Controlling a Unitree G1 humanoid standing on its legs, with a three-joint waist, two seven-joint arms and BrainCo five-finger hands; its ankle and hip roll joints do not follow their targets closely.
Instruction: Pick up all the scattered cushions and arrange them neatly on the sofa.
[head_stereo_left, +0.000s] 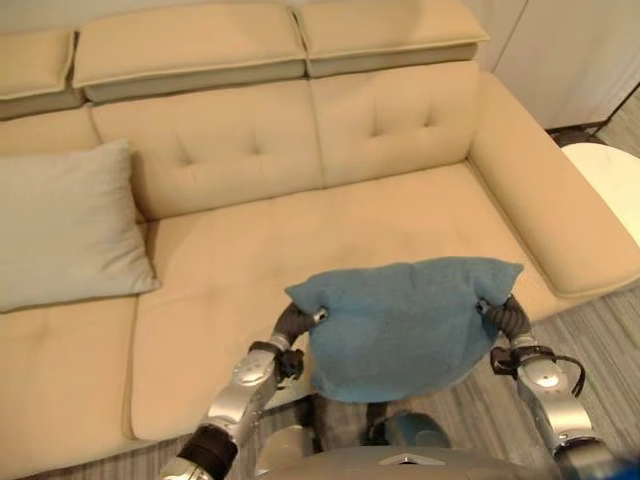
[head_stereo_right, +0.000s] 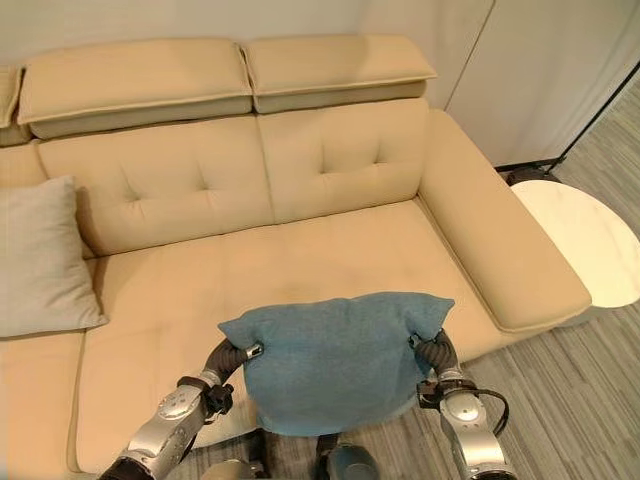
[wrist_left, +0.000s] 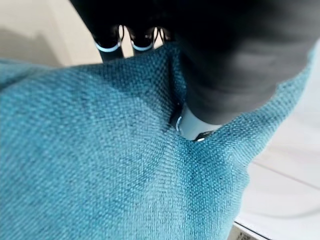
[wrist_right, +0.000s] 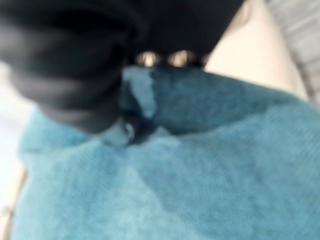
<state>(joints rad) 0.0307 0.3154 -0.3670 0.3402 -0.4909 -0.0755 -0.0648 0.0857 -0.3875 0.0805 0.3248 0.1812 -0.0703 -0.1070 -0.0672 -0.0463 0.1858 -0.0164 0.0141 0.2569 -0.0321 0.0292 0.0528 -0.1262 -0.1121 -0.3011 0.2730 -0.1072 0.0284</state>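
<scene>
A teal cushion (head_stereo_left: 400, 325) hangs in the air in front of the beige sofa's (head_stereo_left: 300, 240) front edge, held by its two upper corners. My left hand (head_stereo_left: 297, 322) grips the cushion's left corner, its thumb (wrist_left: 192, 125) pressed into the teal cloth (wrist_left: 100, 165). My right hand (head_stereo_left: 505, 312) grips the right corner, with the cloth (wrist_right: 200, 175) bunched against it. A light grey cushion (head_stereo_left: 65, 225) leans upright against the sofa back at the left.
The sofa's right armrest (head_stereo_left: 545, 200) runs along the right side. A round white side table (head_stereo_right: 585, 240) stands beyond it on the grey wood-look floor. White cabinet doors (head_stereo_right: 540, 70) stand at the back right.
</scene>
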